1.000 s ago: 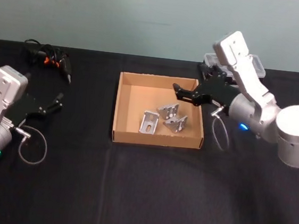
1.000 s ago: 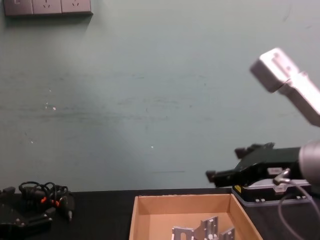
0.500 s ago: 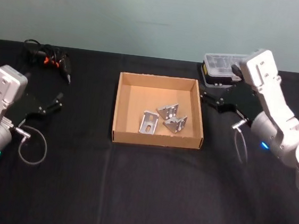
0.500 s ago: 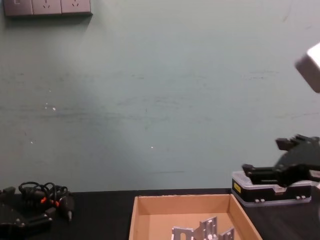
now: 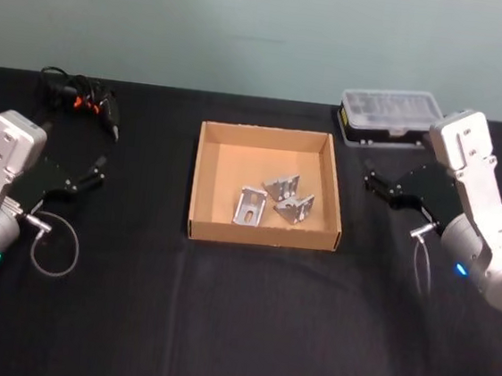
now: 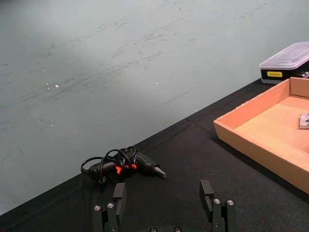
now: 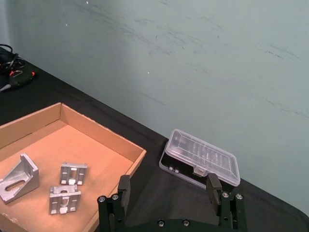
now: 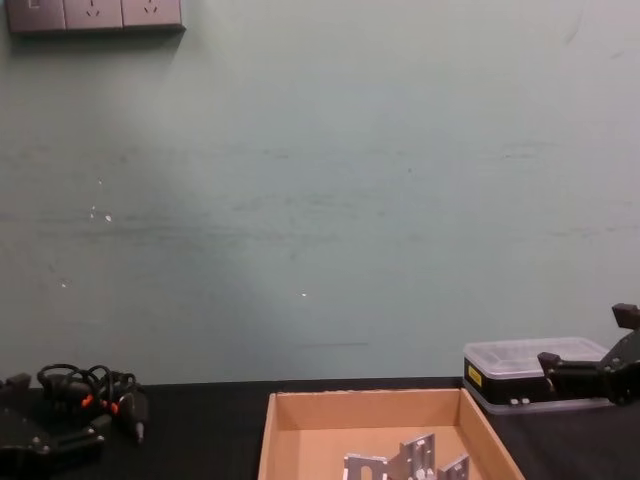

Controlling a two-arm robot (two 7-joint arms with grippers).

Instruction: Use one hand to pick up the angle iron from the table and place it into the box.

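Note:
The brown cardboard box [image 5: 200,179] sits mid-table on the black table [image 5: 246,322]. Three silver angle irons lie inside it: one [image 5: 249,206] at the front, one [image 5: 282,187] behind it, one [image 5: 296,207] to the right. The right wrist view shows them too [image 7: 19,176], inside the box [image 7: 104,133]. My right gripper [image 5: 375,185] hovers to the right of the box, open and empty, with its fingers [image 7: 124,186] spread wide. At the table's left side, far from the box, my left gripper [image 5: 100,172] is open with nothing in it [image 6: 162,193].
A black case with a clear lid [image 5: 391,113] stands behind the right gripper at the back right. A tangle of black cables with orange marks [image 5: 79,96] lies at the back left. Bare tabletop runs along the front of the box.
My right gripper has drawn back from above the box's right side to the table's right, still open and empty. The left arm and the angle irons have not moved.

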